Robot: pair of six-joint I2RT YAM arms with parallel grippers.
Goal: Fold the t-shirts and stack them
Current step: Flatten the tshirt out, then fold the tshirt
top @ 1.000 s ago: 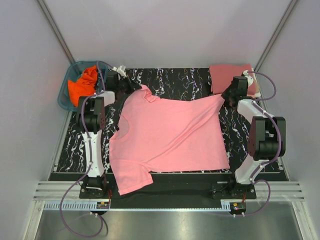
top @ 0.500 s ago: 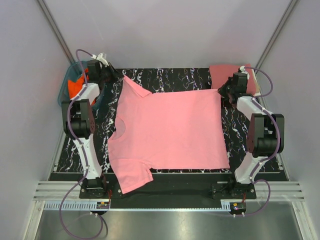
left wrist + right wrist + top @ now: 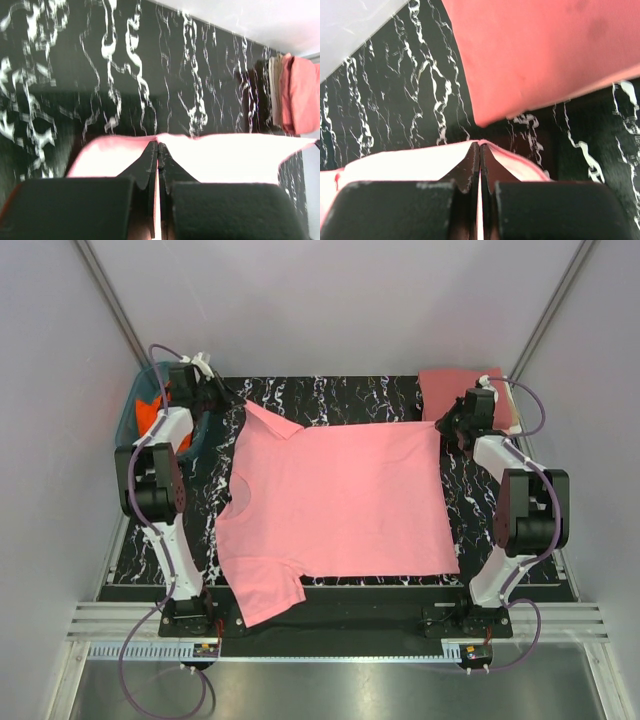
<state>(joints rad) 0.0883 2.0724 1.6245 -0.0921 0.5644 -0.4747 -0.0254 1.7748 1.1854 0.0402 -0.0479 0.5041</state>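
A light pink t-shirt (image 3: 340, 500) lies spread on the black marbled table (image 3: 340, 395). My left gripper (image 3: 238, 403) is shut on its far left corner, and pink cloth shows between the fingertips in the left wrist view (image 3: 157, 145). My right gripper (image 3: 444, 423) is shut on the far right corner, also seen in the right wrist view (image 3: 480, 145). A folded rose-red shirt (image 3: 455, 392) lies at the back right, close behind the right gripper (image 3: 545, 50). A cream layer (image 3: 273, 90) shows beside it. An orange shirt (image 3: 148, 416) lies in the basket, partly hidden by my left arm.
The teal basket (image 3: 127, 432) stands off the table's back left corner, by the left wall. Grey walls close in on both sides and the back. One sleeve of the pink shirt (image 3: 262, 600) hangs over the table's near edge, near the left arm's base.
Both grippers have pulled the far edge of the pink shirt back and apart. The edge is now tauter and both far corners are held up off the table. The left arm has swung left toward the basket.
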